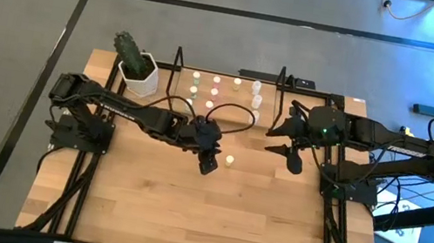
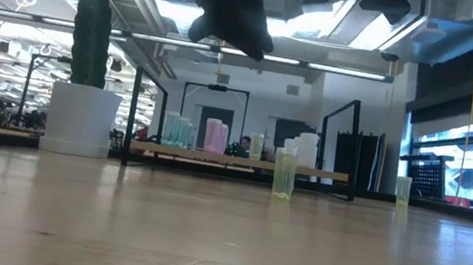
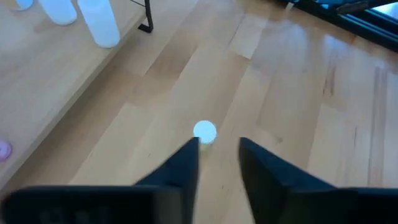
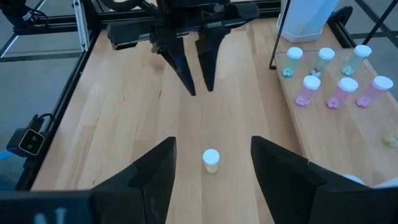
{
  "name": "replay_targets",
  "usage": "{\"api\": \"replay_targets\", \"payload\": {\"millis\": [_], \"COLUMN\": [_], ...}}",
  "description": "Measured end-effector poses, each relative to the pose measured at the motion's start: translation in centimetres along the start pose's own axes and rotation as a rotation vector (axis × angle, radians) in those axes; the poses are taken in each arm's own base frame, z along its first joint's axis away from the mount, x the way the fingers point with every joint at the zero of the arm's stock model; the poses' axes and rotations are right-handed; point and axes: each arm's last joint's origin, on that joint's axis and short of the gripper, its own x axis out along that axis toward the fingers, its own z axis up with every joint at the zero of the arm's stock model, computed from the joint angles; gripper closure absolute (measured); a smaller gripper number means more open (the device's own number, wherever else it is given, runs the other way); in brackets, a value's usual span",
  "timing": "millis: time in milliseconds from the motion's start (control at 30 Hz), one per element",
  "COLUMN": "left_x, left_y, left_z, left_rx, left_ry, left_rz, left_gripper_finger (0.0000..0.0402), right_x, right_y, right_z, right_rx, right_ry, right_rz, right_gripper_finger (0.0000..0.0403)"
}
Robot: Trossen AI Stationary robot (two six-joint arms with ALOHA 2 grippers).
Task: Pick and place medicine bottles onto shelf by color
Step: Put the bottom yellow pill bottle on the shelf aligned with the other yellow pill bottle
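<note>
A small yellow medicine bottle (image 1: 229, 160) with a white cap (image 3: 204, 132) stands upright on the bare table in front of the shelf (image 1: 177, 66). My left gripper (image 1: 208, 164) hangs above the table just to its left, fingers (image 3: 186, 163) a little apart, the bottle just past their tips. My right gripper (image 1: 286, 146) waits open higher up on the right, looking down on the same bottle (image 4: 211, 160). Green, pink, yellow and white bottles stand in rows on the shelf floor (image 4: 323, 124). Another pale bottle (image 2: 403, 191) stands on the table farther right.
A white pot with a cactus (image 1: 138, 73) stands at the shelf's left end. Black rails (image 1: 337, 239) run along both table sides. The near half of the table (image 1: 200, 225) is bare wood.
</note>
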Motion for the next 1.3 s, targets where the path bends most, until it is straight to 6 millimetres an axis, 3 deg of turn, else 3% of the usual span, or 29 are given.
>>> {"api": "replay_targets", "payload": {"millis": [233,433,967,1300], "left_x": [0.0,1.6,7.9,8.5], "left_y": [0.0,0.0,-0.9,-0.5], "left_z": [-0.1,-1.0,-3.1,-3.2], "left_rx": [0.005,0.009,0.216,0.236], "left_ry": [0.001,0.01,0.009,0.009], "left_rz": [0.0,0.005,-0.026,0.016], "left_gripper_finger": [0.0167,0.011,0.0102,0.0104], "right_x": [0.0,0.0,0.0,0.0], "right_y": [0.0,0.0,0.0,0.0], "right_z": [0.0,0.0,0.0,0.0], "right_rx": [0.0,0.0,0.0,0.0], "right_ry": [0.0,0.001,0.001,0.002], "right_rz": [0.0,0.0,-0.001,-0.003], "right_gripper_finger": [0.0194,0.0194,0.0194,0.0194]}}
